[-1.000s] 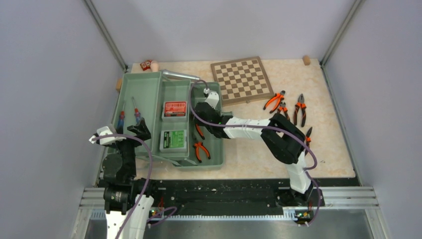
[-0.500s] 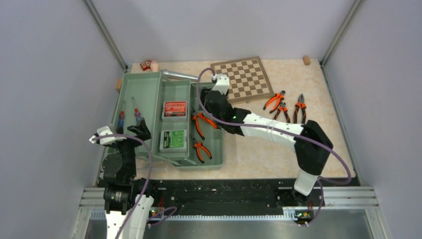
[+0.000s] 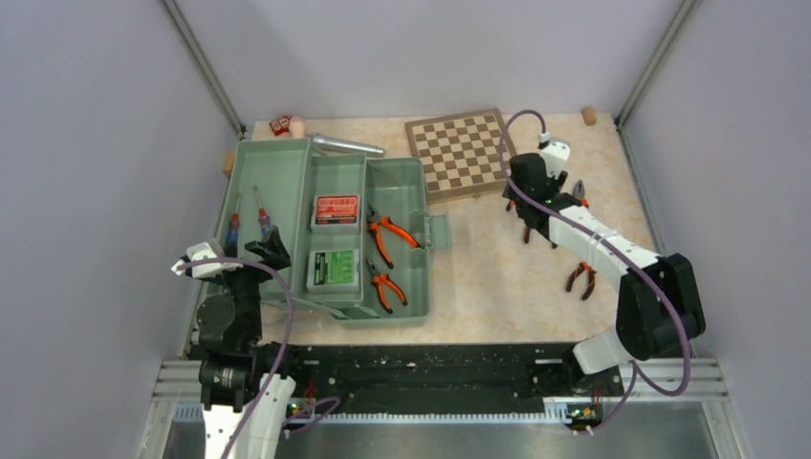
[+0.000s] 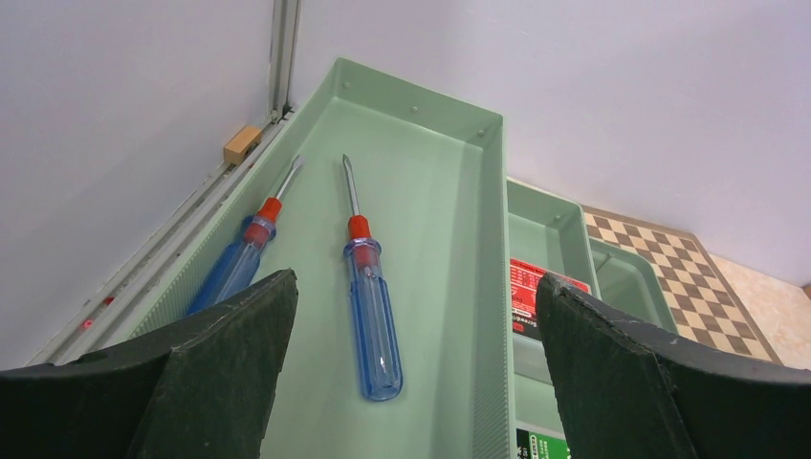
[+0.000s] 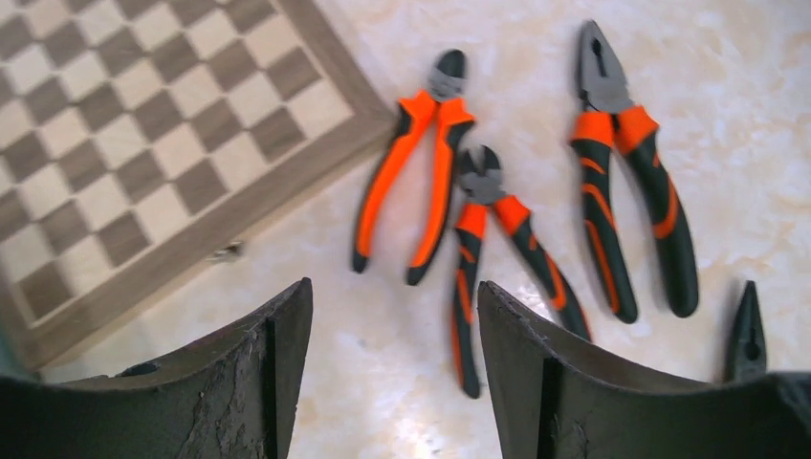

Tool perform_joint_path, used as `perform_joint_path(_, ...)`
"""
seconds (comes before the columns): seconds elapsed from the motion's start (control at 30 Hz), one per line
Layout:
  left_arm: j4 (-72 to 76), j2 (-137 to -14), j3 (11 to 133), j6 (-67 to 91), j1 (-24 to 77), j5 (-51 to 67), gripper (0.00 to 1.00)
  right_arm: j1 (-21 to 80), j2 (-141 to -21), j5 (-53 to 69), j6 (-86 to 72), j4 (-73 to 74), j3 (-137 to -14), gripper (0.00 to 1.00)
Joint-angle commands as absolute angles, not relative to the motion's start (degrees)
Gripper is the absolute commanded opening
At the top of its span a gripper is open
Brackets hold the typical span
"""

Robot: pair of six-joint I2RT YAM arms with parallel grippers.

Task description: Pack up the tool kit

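Observation:
The sage-green toolbox [image 3: 287, 182] lies open at the left. Two blue screwdrivers [image 4: 373, 306] lie in its left half. The red case [image 3: 337, 209], the green case [image 3: 333, 269] and two orange-handled pliers [image 3: 387, 236] lie in its right half. My left gripper [image 4: 411, 287] is open and empty, hovering over the near end of the left half [image 3: 251, 251]. My right gripper [image 5: 392, 287] is open and empty above the table [image 3: 529, 212], just short of the handles of three pliers [image 5: 411, 163]. A fourth pair [image 3: 580, 277] lies nearer the front.
The chessboard [image 3: 464, 153] lies just left of the loose pliers and also shows in the right wrist view [image 5: 143, 143]. A silver metal bar [image 3: 346, 145] rests behind the toolbox. Small blocks [image 3: 280, 124] sit at the back wall.
My right arm has swung from the toolbox to the right, over the pliers on the table, leaving a pair of pliers in the box. My left arm has not moved.

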State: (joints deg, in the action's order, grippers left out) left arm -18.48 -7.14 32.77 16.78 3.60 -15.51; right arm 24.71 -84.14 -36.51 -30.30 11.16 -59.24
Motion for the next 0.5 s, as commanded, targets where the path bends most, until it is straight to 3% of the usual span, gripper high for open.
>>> perform_joint_path(0.0,-16.71,-7.29,32.81,16.87,3.87,-15.37,0.99,17.38,-83.37,-26.06,-30.22,12.81,-56.65,0.62)
perform_joint_path(0.13,-16.78,-7.35,32.79,16.87,3.87,-15.4,0.99,13.92,-88.15,-20.54,-28.49,12.8,-55.79,0.57)
perform_joint_path(0.47,-16.79,-7.47,32.86,16.88,3.87,-15.44,0.99,12.82,-97.33,-20.19,-27.66,13.01,-55.42,0.39)
